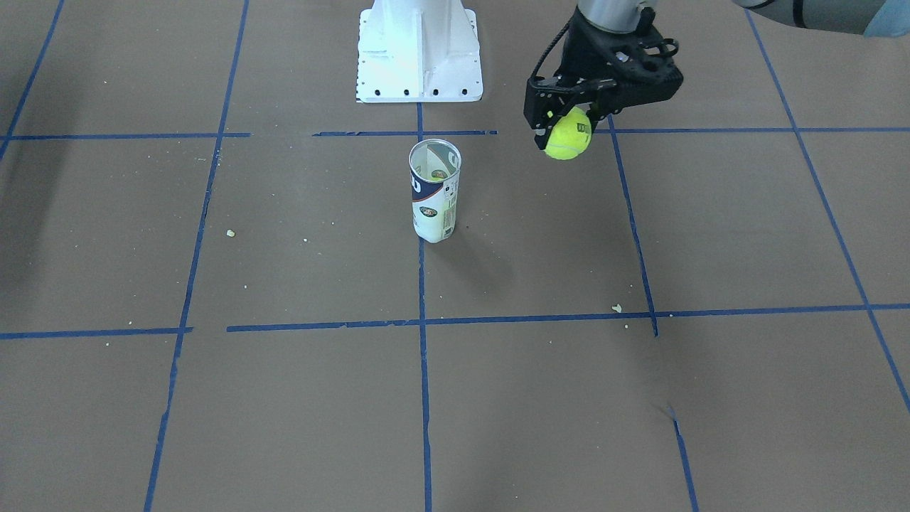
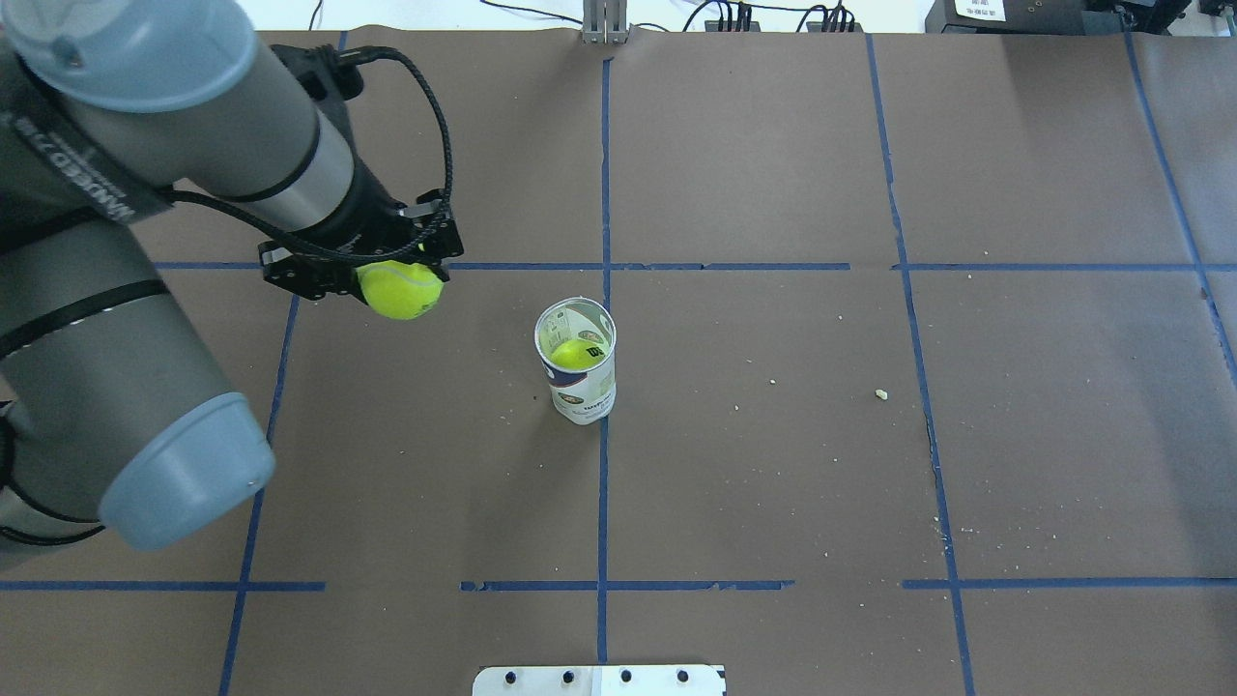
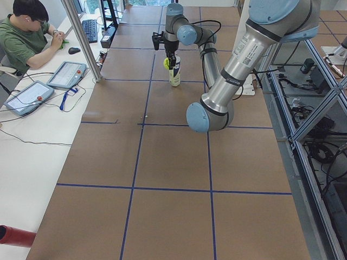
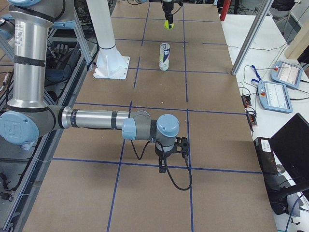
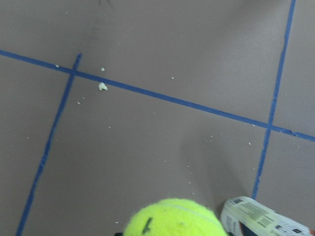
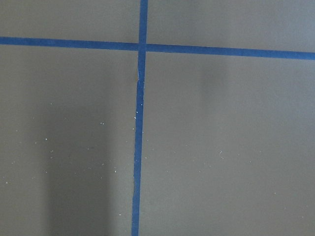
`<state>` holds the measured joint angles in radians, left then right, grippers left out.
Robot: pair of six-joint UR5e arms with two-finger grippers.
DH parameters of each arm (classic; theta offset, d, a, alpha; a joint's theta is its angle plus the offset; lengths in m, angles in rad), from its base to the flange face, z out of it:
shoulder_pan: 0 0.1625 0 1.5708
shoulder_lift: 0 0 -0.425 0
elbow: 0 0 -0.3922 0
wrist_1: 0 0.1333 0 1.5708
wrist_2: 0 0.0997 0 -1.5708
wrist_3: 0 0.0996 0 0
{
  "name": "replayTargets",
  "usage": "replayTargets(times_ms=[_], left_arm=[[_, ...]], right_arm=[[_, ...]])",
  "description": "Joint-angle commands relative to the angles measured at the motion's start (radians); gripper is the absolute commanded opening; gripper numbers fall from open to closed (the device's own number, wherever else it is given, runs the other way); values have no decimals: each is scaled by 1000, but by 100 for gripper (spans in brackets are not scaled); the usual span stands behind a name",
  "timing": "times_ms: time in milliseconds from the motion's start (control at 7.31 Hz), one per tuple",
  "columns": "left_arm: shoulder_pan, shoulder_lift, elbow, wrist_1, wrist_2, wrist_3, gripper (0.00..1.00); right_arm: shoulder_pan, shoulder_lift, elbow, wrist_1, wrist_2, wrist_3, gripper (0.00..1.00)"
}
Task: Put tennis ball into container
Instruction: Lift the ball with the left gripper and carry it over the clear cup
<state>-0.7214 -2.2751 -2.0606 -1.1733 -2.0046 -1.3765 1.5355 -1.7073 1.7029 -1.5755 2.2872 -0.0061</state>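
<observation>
Firmly pinching tennis ball [image 2: 400, 290] in left jaws, ten o'clock of container [image 2: 582, 385]. Light, springy; held across middle. Right jaws empty; cannot tell whether open.

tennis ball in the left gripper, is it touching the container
Apart. The overhead view shows bare table between the held tennis ball and the container.

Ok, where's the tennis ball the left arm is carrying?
In the overhead view the tennis ball is left of centre, held in the left pincer above the table, left of the upright container and not over its mouth.
</observation>
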Motion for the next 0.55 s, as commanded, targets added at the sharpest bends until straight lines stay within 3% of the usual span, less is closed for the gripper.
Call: replayTargets(times_ms=[0, 410], left_arm=[[25, -137, 123, 6, 0, -50, 32], [72, -224, 218, 3, 6, -107, 34]], right_arm=[[0, 0, 0, 0, 0, 0, 100], [0, 1, 0, 0, 0, 0, 100]])
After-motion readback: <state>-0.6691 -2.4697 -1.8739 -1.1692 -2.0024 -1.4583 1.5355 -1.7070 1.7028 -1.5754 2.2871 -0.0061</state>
